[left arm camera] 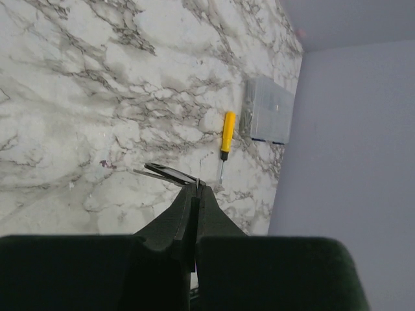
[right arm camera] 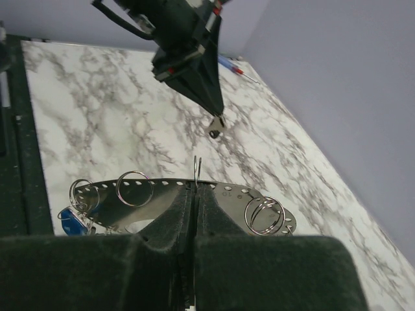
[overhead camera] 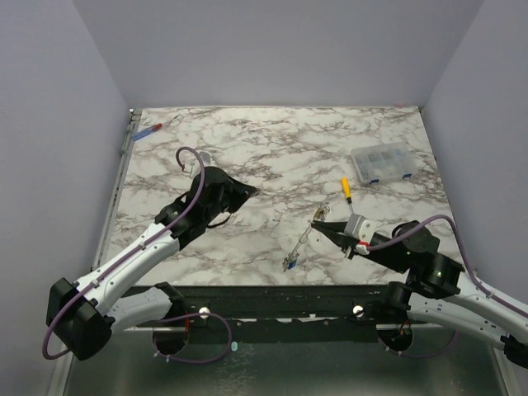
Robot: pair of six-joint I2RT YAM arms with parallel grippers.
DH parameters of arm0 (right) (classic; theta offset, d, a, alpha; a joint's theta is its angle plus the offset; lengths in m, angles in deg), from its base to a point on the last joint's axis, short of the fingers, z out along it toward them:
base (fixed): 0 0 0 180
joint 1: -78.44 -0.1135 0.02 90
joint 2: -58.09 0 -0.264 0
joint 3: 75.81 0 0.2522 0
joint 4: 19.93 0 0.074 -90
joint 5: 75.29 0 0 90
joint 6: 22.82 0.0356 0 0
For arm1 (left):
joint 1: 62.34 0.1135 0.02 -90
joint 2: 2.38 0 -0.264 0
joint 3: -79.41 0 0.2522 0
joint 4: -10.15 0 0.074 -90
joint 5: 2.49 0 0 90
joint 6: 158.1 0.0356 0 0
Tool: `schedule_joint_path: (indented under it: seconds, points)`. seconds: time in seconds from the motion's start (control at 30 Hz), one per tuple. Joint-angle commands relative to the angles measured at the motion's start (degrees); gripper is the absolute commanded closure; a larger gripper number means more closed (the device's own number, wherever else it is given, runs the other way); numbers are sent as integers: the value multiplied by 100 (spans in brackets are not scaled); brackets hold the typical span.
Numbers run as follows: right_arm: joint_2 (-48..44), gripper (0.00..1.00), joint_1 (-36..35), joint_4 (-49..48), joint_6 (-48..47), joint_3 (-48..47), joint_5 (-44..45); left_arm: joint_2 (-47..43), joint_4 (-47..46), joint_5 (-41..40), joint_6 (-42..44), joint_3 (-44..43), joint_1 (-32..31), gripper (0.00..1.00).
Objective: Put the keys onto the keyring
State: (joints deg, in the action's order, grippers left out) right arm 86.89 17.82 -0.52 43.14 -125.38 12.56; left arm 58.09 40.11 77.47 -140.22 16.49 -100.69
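Note:
My right gripper is shut on the keyring, a silver perforated metal band carrying small split rings; the jaws pinch one upright split ring at its edge. A blue-capped key hangs from the band's left end and is in the air above the table. My left gripper is shut on a small silver key that sticks out from its fingertips. In the right wrist view this key hangs above the table, beyond the keyring and apart from it.
A yellow-handled screwdriver lies right of centre. A clear compartment box stands beyond it. A red-and-blue-handled screwdriver lies at the far left corner. Grey walls close in the table on three sides.

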Motion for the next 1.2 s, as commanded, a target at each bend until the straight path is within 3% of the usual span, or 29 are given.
schedule_joint_path:
  seconds: [0.0,0.17,0.3,0.37,0.73,1.17]
  points:
    - [95,99,24,-30,-132,-56,-1061,-256,-418,988,-329,245,27,100]
    - [364,99,23,161,-228,-86,-1298,-422,-1530,1882,-818,908,43,100]
    - [582,99,24,349,-338,-185,-1331,-483,-3502,2394,-1546,1658,56,100]
    - [629,99,24,402,-396,-212,-1361,-449,-3889,2544,-1651,1789,64,100]
    - [929,99,24,476,-853,-225,-992,-188,-3792,3113,-998,1430,60,100]
    - [1311,99,24,429,-1279,-413,-540,-441,-3440,3203,-33,1177,65,100]
